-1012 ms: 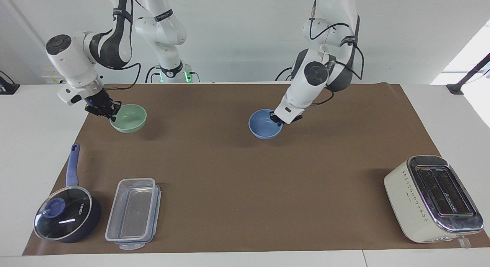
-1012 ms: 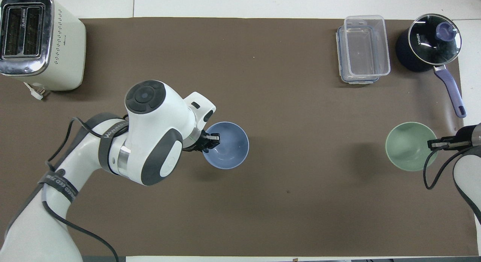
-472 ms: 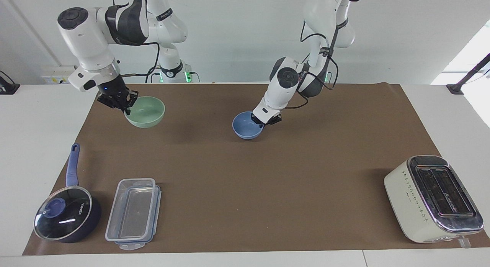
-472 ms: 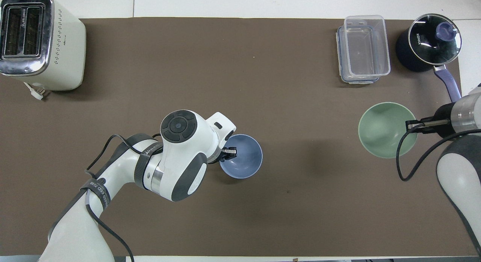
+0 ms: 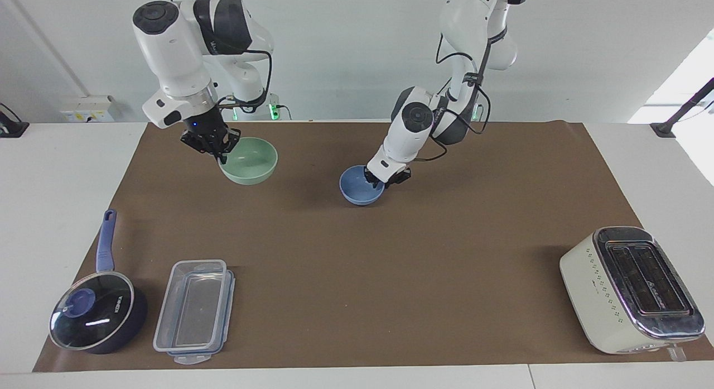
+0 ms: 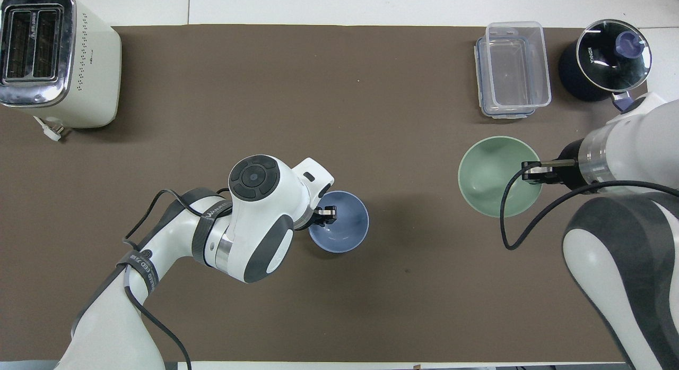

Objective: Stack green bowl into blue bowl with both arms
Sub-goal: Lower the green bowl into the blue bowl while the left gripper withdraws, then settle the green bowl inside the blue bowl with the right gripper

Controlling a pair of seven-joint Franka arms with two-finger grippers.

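The table [image 5: 390, 277] carries the blue bowl [image 5: 357, 189], toaster [image 5: 630, 291], saucepan [image 5: 95, 316] and container [image 5: 194, 311].

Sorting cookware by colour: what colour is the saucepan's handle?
The saucepan's handle is purple-blue, clearest in the facing view.

Left gripper [image 6: 324, 215] releases blue bowl [image 6: 339, 222] rim mid-mat. Right gripper [image 6: 532, 167] clamps green bowl [image 6: 490, 174] rim, toward right arm's end. Farther out: clear container [image 6: 512, 68], lidded saucepan [image 6: 604, 60], toaster [image 6: 53, 59].
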